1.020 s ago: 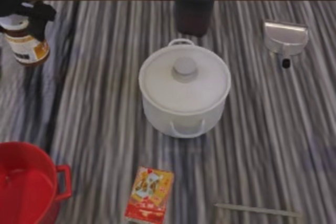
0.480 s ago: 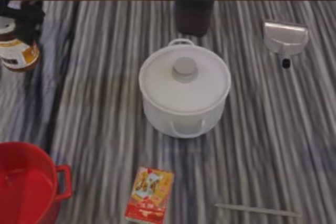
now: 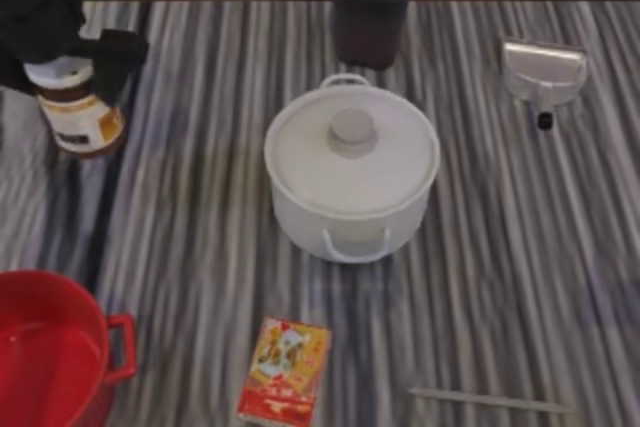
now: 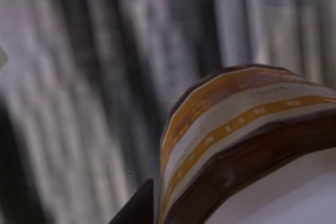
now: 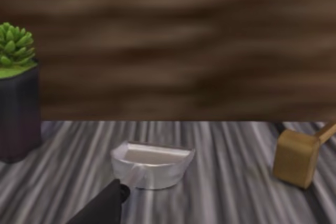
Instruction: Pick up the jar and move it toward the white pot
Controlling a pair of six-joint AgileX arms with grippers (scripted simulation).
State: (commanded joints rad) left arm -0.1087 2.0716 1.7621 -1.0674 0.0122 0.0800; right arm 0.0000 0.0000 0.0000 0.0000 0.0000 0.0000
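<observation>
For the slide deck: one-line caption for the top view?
Left gripper holds the jar at the table's far left, well short of the white pot at centre.

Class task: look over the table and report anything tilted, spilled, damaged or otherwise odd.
Only the jar stands out: it leans in the left tool at the table's left, held rather than standing. The white pot sits upright and lidded; nothing looks spilled or broken.

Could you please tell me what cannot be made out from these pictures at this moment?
- Left gripper: in the top view its dark bulk covers the top of the jar, so finger contact is unclear.
- Jar in the left wrist view: cut off by the picture's edge.
- Red pot: cut by the top view's edge.
- Right gripper: only a dark finger shows; opening unreadable.
</observation>
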